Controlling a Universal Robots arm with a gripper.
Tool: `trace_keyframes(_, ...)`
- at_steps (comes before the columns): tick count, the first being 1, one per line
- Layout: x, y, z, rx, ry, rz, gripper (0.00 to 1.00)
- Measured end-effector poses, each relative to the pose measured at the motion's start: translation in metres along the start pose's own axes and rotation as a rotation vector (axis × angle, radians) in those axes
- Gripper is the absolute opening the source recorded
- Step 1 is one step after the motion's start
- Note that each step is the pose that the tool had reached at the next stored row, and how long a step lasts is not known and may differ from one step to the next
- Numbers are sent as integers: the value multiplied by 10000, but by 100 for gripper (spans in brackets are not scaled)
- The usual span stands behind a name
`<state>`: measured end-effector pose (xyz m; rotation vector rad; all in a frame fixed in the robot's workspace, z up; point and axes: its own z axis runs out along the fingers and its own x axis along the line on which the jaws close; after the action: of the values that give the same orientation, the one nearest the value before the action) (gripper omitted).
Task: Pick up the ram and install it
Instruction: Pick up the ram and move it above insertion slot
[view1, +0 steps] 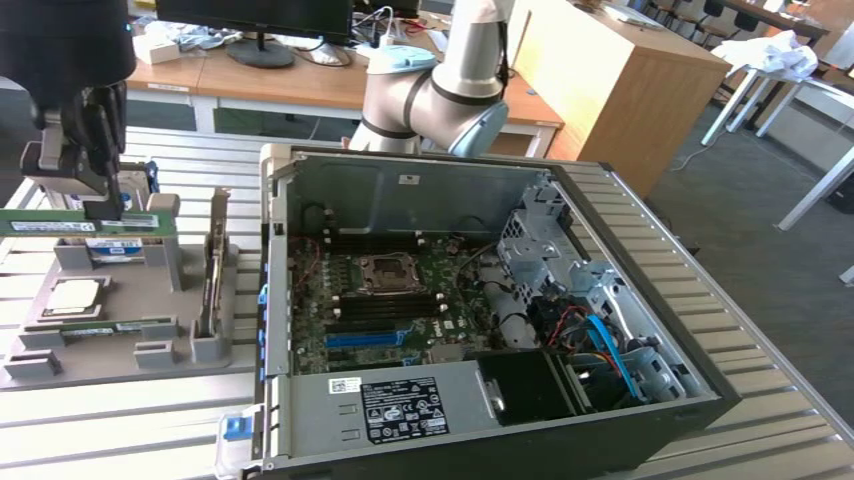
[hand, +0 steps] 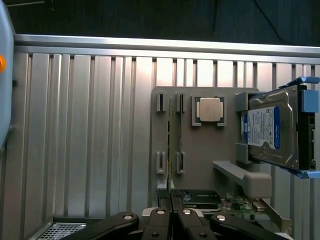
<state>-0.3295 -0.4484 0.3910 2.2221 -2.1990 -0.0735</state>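
Note:
The ram (view1: 54, 226) is a long green stick with a pale sticker, held level a little above the grey holder tray (view1: 134, 350) at the exterior view's left. My gripper (view1: 100, 212) comes down on it from above and is shut on its upper edge. In the wrist view the ram (hand: 170, 145) appears edge-on as a thin strip running out from between the black fingertips of my gripper (hand: 171, 220). The open computer case (view1: 534, 175) lies to the exterior view's right, with the motherboard's memory slots (view1: 367, 337) showing inside it.
The tray also carries a blue-labelled hard drive (hand: 270, 130), a square silver processor (hand: 208, 109) and another green stick (view1: 127, 327) lying in a slot. The arm's base (view1: 427, 95) rises behind the case. Everything stands on a ribbed metal table (view1: 747, 330).

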Motion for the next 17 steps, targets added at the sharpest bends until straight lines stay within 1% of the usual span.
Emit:
trace_keyframes(7,0,-48,-2,0,0,0,11)
trace_keyframes(17,1,-81,-3,0,0,0,11)
